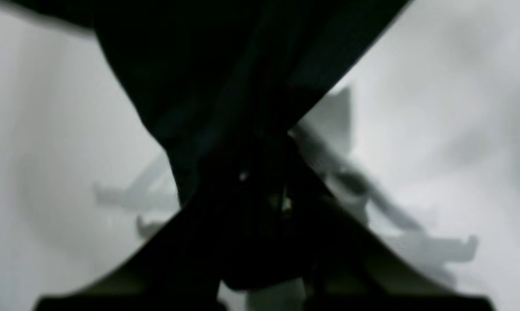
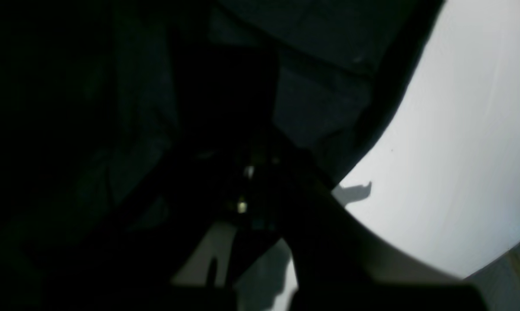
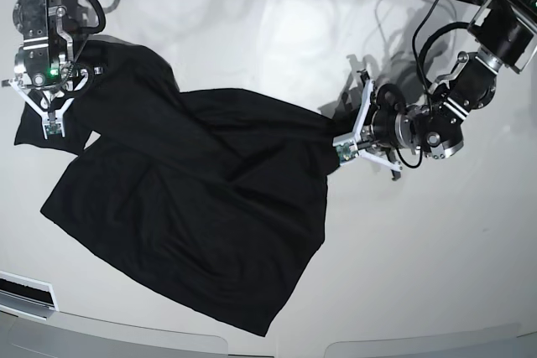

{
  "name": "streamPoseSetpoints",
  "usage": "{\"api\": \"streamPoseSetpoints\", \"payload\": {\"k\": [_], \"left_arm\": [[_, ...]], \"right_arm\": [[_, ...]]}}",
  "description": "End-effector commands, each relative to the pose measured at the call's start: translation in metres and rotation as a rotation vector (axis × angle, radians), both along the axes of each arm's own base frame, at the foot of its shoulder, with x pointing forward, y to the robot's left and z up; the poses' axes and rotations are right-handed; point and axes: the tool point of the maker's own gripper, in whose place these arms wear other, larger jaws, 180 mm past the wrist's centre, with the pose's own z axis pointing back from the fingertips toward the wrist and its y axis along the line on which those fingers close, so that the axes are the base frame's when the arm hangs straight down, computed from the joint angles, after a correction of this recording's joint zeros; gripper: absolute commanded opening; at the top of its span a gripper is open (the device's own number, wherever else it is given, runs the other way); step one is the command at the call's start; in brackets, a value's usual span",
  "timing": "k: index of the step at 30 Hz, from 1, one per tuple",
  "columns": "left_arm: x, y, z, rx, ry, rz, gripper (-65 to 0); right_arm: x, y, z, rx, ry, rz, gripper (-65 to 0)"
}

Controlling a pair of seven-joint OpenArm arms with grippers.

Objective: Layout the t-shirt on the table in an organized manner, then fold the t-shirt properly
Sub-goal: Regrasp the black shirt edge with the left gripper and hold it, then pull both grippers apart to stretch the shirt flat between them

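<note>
- The black t-shirt [image 3: 210,207] lay crooked on the shiny white table [image 3: 436,266], from about 10 o'clock across the middle to 3 o'clock in the base view. One corner poked out at 6 o'clock.
- The left gripper [image 3: 346,150], at 3 o'clock, had its fingers closed tight on a bunched bit of the shirt.
- The right gripper [image 3: 54,123], at 10 o'clock, had its fingers squeezed together, and they seemed to pinch the shirt too.
- The job looked like it was at the laying-out part, with no neat fold made.
- If both arms pulled hard, the long ridge between 10 and 3 o'clock could go tight and drag the whole shirt out of shape.
- The left gripper had only a small bunch, so a quick tug could make it slip out and flop in a lump.
- If the right gripper let go too soon, the crumpled part at 10 o'clock could stay messy and hide a sleeve underneath.
- The loose part towards 6 o'clock could slide on the smooth top, because nothing held it down, and then the edges would not match.
</note>
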Motion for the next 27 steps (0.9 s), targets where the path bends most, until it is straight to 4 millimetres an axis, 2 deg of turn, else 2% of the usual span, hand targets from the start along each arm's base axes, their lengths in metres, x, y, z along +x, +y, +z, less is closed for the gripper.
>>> {"api": "streamPoseSetpoints", "payload": {"k": [1,5,6,9,10,11,14,18,22,24,25,27], "left_arm": [[0.008,0.017,0.010,0.055,-0.026,0.007,-65.0],[0.009,0.013,0.031,0.031,-0.065,-0.007,-65.0],[0.010,0.013,0.034,0.029,-0.071,-0.013,-65.0],[0.010,0.014,0.036,0.030,-0.076,-0.016,-65.0],[0.010,0.014,0.036,0.029,-0.074,-0.016,-65.0],[0.008,0.014,0.035,0.028,-0.072,-0.016,-65.0],[0.008,0.015,0.035,0.032,-0.070,-0.015,-65.0],[0.008,0.015,0.035,0.035,-0.069,-0.014,-65.0],[0.008,0.015,0.035,0.034,-0.069,-0.014,-65.0],[0.008,0.015,0.035,0.034,-0.068,-0.014,-65.0],[0.008,0.015,0.035,0.032,-0.067,-0.013,-65.0],[0.007,0.014,0.035,0.023,-0.062,-0.009,-65.0]], "right_arm": [[0.012,-0.004,0.013,-0.010,-0.042,0.017,-65.0],[0.021,-0.009,0.025,-0.022,-0.085,0.006,-65.0],[0.022,-0.011,0.026,-0.016,-0.094,-0.010,-58.4],[0.022,-0.012,0.027,0.005,-0.113,-0.057,-28.4],[0.022,-0.012,0.027,0.012,-0.120,-0.077,-24.0],[0.022,-0.012,0.027,0.022,-0.127,-0.095,-23.4],[0.020,-0.011,0.023,0.058,-0.137,-0.160,-23.5],[0.010,-0.006,0.004,0.113,-0.109,-0.200,-23.5],[0.002,0.011,-0.014,0.164,-0.065,-0.167,-24.0],[0.001,0.022,-0.020,0.192,-0.058,-0.149,-31.3],[0.001,0.026,-0.022,0.202,-0.061,-0.145,-38.7],[0.001,0.036,-0.024,0.228,-0.054,-0.121,-60.1]]}}
